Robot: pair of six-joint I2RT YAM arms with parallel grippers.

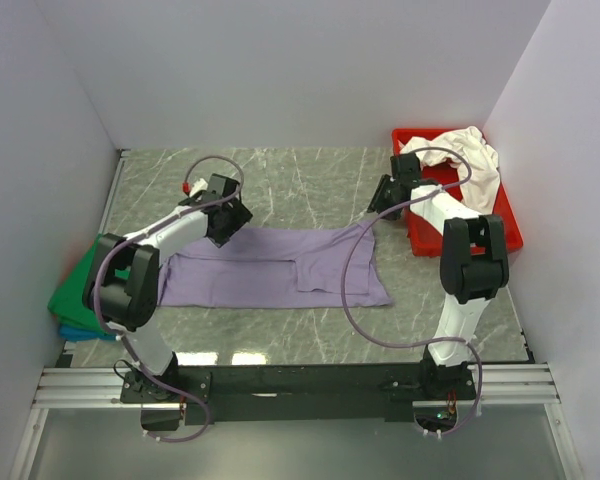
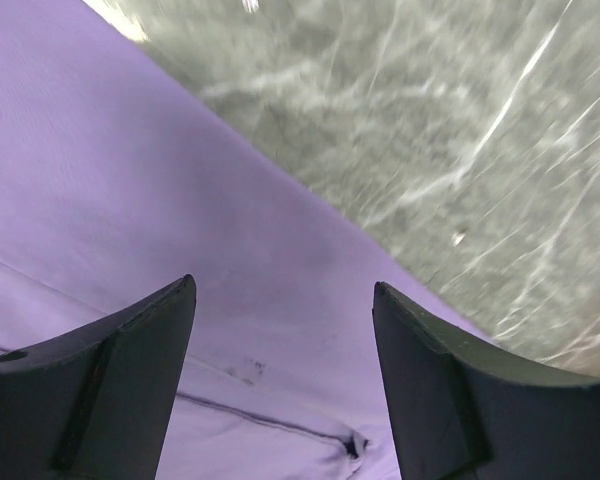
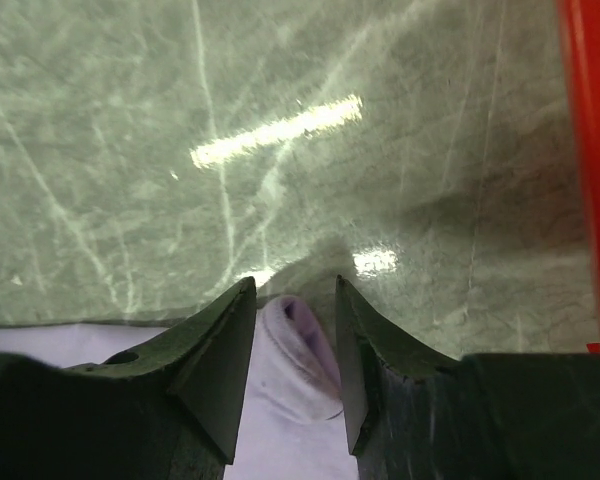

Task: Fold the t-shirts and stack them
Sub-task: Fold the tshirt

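A lavender t-shirt (image 1: 280,265) lies spread flat in the middle of the table. My left gripper (image 1: 225,218) hovers over its far left edge. In the left wrist view the left gripper (image 2: 282,285) is open, with the lavender cloth (image 2: 130,200) below and nothing between its fingers. My right gripper (image 1: 385,195) is at the shirt's far right corner. In the right wrist view the right gripper (image 3: 294,282) is part open around a bunched fold of the lavender cloth (image 3: 300,350), not yet gripping it. A creamy white shirt (image 1: 465,160) lies crumpled in the red tray.
The red plastic tray (image 1: 510,230) stands at the right; its rim also shows in the right wrist view (image 3: 590,150). A folded green shirt (image 1: 80,285) rests on a blue one (image 1: 75,330) at the left edge. White walls enclose the marble table (image 1: 300,180).
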